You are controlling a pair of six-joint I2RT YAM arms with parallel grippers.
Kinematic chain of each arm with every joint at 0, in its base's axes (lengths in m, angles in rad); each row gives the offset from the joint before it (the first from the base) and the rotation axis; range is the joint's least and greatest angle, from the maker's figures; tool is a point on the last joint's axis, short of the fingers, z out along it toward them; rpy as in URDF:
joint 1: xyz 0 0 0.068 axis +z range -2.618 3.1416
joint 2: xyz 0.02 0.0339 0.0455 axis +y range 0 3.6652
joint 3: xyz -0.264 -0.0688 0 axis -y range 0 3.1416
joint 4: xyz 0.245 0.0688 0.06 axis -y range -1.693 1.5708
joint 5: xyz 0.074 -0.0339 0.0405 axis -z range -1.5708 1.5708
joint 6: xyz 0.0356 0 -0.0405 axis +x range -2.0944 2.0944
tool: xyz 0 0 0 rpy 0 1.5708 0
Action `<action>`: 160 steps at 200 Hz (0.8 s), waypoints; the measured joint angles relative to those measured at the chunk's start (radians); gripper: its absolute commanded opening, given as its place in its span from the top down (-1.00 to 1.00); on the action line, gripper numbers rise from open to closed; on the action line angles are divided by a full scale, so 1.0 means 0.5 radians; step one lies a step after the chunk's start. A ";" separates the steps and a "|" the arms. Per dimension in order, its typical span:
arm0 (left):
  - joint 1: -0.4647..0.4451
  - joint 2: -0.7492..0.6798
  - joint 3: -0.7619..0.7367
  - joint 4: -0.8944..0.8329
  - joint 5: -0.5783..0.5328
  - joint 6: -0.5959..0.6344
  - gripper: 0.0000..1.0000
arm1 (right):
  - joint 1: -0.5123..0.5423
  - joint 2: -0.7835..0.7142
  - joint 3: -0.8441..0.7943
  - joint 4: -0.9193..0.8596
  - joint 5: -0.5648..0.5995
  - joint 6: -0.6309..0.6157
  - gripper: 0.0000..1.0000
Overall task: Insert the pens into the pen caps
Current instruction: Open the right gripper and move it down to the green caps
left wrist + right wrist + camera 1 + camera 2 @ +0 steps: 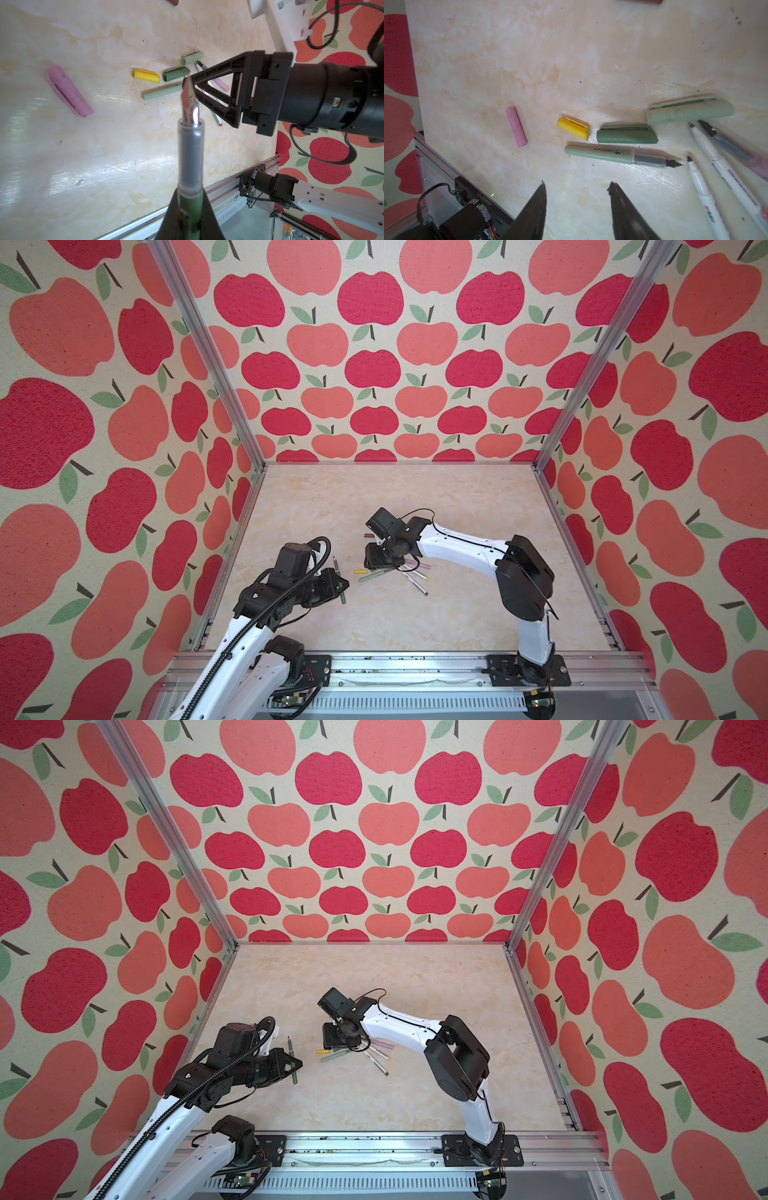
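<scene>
My left gripper (190,195) is shut on the dark green pen (190,207), which it holds above the table with the dark tip (188,97) pointing away; both top views show this pen (338,580). My right gripper (576,182) stands open and empty just above the table, near the pile. On the table lie a pink cap (516,127), a yellow cap (573,128), a dark green cap (627,134), a pale green cap (689,111) and a pale green pen (612,155). Two white pens (704,187) and a pink pen (737,149) lie crossed beside them. A brown cap (369,536) lies farther back.
The marbled table (374,622) is walled on three sides by apple-patterned panels. An aluminium rail (374,664) with both arm bases runs along the front edge. The right arm's white link (457,545) reaches over the pile.
</scene>
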 measured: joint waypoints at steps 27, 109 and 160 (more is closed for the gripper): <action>-0.053 0.034 0.000 -0.009 -0.003 0.000 1.00 | -0.005 0.008 -0.001 0.010 0.021 0.062 -0.12; -0.255 0.140 0.004 -0.006 -0.088 -0.001 1.00 | -0.096 0.111 -0.104 0.146 0.018 0.174 -0.13; -0.307 0.196 0.045 -0.005 -0.131 -0.001 1.00 | -0.100 0.161 -0.104 0.185 0.009 0.182 -0.12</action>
